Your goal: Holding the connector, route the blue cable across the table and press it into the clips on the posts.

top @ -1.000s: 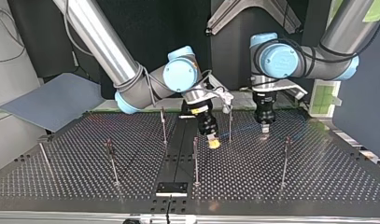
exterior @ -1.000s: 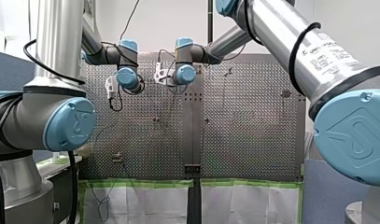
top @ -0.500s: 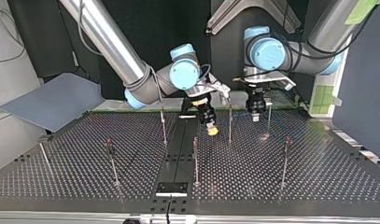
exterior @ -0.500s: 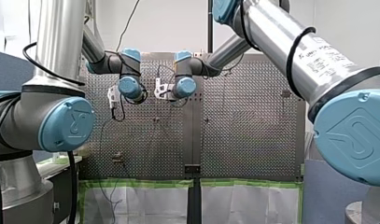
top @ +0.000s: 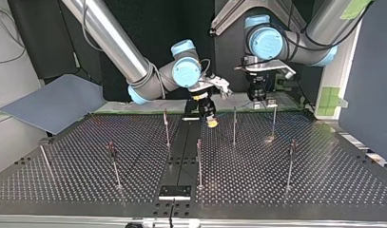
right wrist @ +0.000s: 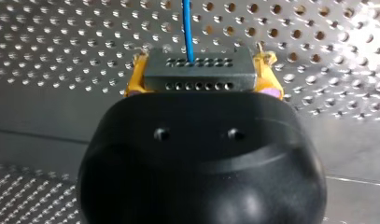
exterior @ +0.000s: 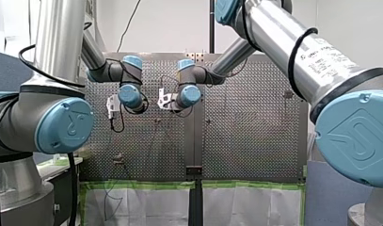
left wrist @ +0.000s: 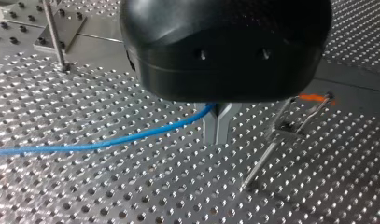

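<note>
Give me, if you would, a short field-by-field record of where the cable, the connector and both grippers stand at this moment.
my right gripper: yellow pads, shut on the connector
connector: grey, with the blue cable leaving its far face
my left gripper: metal fingers shut on the blue cable
blue cable: trails sideways from my left gripper over the table
post: beside my left gripper; its orange-tipped clip holds no cable

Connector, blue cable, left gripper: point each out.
connector (right wrist: 197,74), right wrist view, centre of its grey face.
blue cable (right wrist: 186,28), right wrist view, stretch just ahead of the connector.
left gripper (left wrist: 216,135), left wrist view, between its metal fingertips.
</note>
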